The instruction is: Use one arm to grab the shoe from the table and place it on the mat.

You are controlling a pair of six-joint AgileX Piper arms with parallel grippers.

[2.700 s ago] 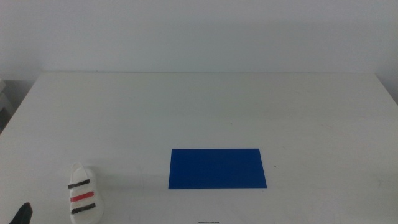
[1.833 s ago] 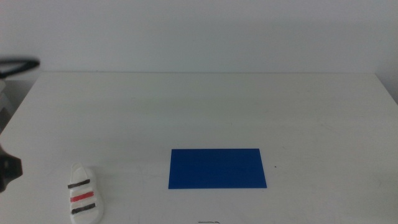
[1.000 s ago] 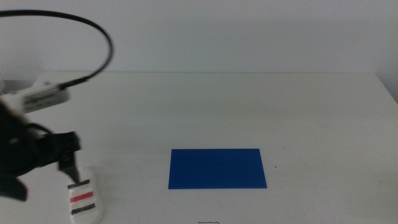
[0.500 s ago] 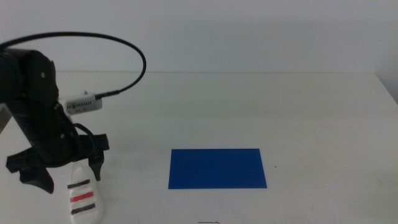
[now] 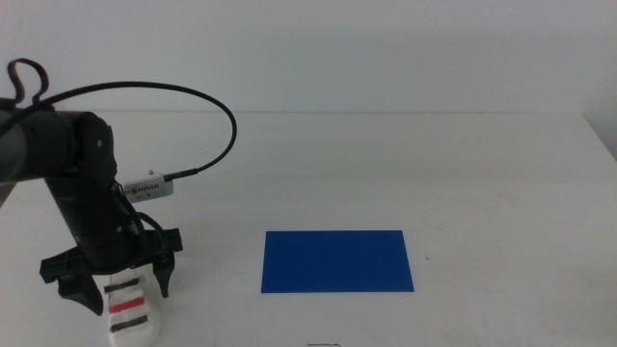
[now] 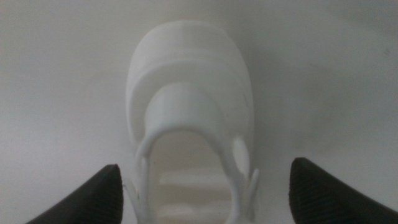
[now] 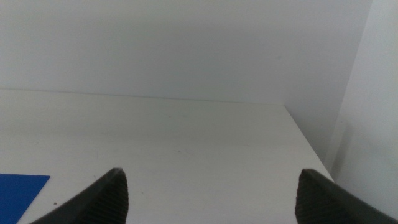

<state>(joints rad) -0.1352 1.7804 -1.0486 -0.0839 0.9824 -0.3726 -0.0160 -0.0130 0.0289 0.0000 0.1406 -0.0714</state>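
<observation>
The shoe point(image 5: 126, 306) lies near the worktop's point(image 5: 386, 164) front left corner; the left gripper point(image 5: 120, 282) straddles it, fingers wide, nothing held; the grasp is the step in hand, calling for descent and closing; beyond lies the mat point(image 5: 336, 260), with open room between; the right gripper point(image 7: 211, 186) waits, fingers wide.

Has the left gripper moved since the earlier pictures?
Yes. The left gripper came in from the table's left edge and now stands open over the shoe, left of the mat.
</observation>
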